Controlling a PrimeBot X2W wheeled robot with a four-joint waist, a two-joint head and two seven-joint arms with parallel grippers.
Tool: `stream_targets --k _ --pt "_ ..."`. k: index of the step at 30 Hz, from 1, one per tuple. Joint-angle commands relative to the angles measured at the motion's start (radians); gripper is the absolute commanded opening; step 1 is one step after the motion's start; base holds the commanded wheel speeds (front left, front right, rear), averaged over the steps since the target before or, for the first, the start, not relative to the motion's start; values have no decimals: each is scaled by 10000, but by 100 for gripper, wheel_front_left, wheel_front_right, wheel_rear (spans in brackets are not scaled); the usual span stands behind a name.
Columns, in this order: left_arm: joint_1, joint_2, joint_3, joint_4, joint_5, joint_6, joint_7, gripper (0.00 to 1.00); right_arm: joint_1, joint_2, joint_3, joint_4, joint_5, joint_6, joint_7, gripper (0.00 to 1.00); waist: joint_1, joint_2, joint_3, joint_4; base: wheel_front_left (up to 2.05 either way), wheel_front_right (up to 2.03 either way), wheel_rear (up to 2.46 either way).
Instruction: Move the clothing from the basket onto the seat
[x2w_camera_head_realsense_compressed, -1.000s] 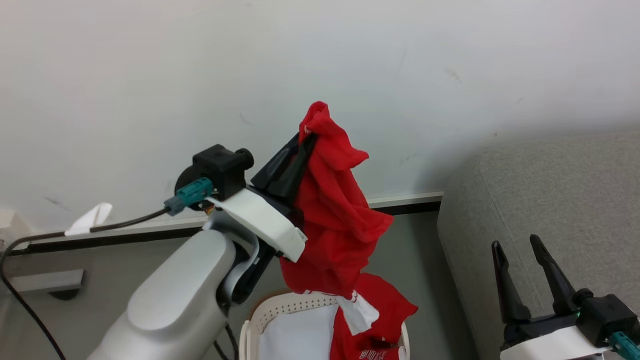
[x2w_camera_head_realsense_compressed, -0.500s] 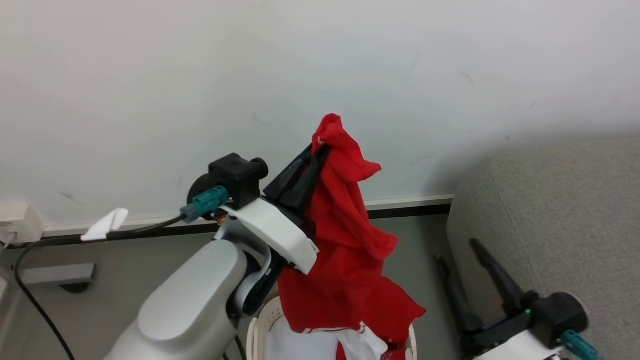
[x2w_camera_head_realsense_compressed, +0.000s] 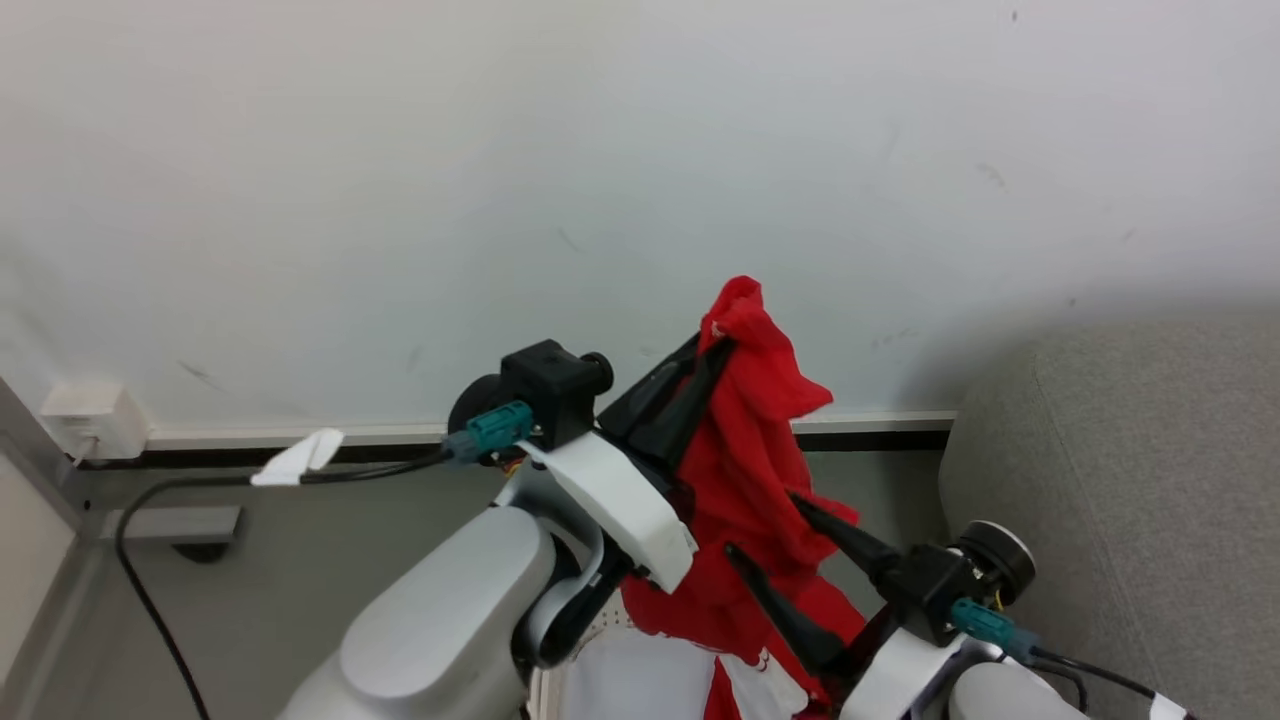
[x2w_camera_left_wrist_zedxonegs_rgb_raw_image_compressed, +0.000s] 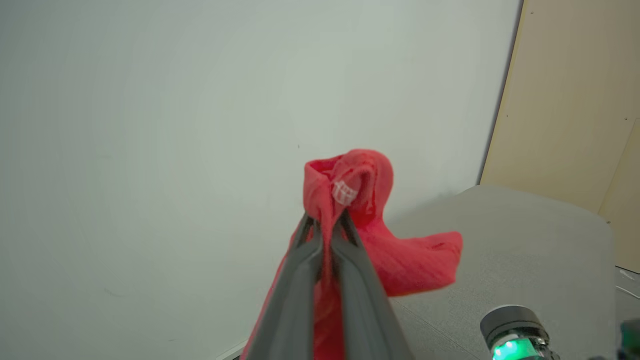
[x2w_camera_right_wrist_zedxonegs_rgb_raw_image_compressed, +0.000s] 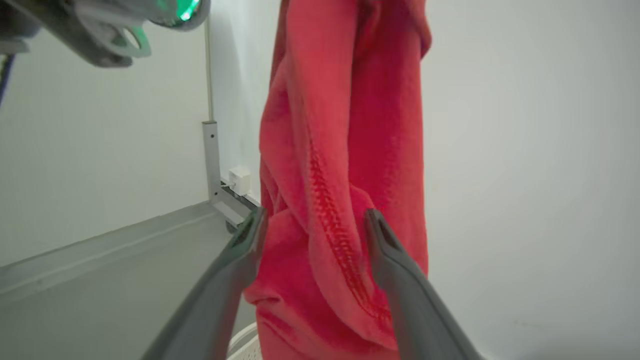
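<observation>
You've got the clothing (x2w_camera_head_realsense_compressed: 745, 450) hanging above the basket (x2w_camera_right_wrist_zedxonegs_rgb_raw_image_compressed: 243, 347), centre frame. L gripper (x2w_camera_head_realsense_compressed: 712, 350) clenched on its top, R gripper (x2w_camera_head_realsense_compressed: 765, 527) spread around it. Seat (x2w_camera_head_realsense_compressed: 1130, 480), frame right, not reached yet.

The clothing (x2w_camera_head_realsense_compressed: 745, 450) is hung above the basket (x2w_camera_right_wrist_zedxonegs_rgb_raw_image_compressed: 243, 347), before the far wall (x2w_camera_head_realsense_compressed: 500, 200), between the jaws of the right gripper (x2w_camera_right_wrist_zedxonegs_rgb_raw_image_compressed: 312, 222); the seat (x2w_camera_head_realsense_compressed: 1130, 480) is set to the right.

Soft red cloth clothing (x2w_camera_head_realsense_compressed: 745, 470) — matt

No readable text anywhere; the small white tag (x2w_camera_left_wrist_zedxonegs_rgb_raw_image_compressed: 344, 192) on the red clothing (x2w_camera_left_wrist_zedxonegs_rgb_raw_image_compressed: 400, 260) carries print too blurred to read.
</observation>
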Motion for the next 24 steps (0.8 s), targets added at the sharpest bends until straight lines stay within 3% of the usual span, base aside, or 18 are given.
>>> stream_targets --k 1,9,10,11,12,24 --pt "-37 -23 -60 12 60 -41 -26 0 -332 70 324 358 228 -21 9 100 -1 -1 -29 110 0 0 0" --pt "-56 -340 -488 118 87 -216 54 0 -1738 665 2341 3025 1461 -21 11 100 -1 -1 -145 669 0 0 0" --pt "-69 -370 -508 130 71 -215 60 0 -1854 745 2512 3303 1679 -21 11 75 -1 -1 -164 719 0 0 0" --pt "-78 -393 -520 136 54 -217 67 0 -1950 816 2587 3510 1930 -21 9 6 -1 -1 -177 760 0 0 0" --pt "-87 -404 -532 138 43 -214 74 0 -1991 897 2645 3642 2183 -21 10 0 -1 -1 -186 790 0 0 0" --pt "-25 -161 -449 159 -37 -27 54 0 -2208 927 2211 3385 2865 -21 4 0 -1 -1 -182 748 0 0 0"
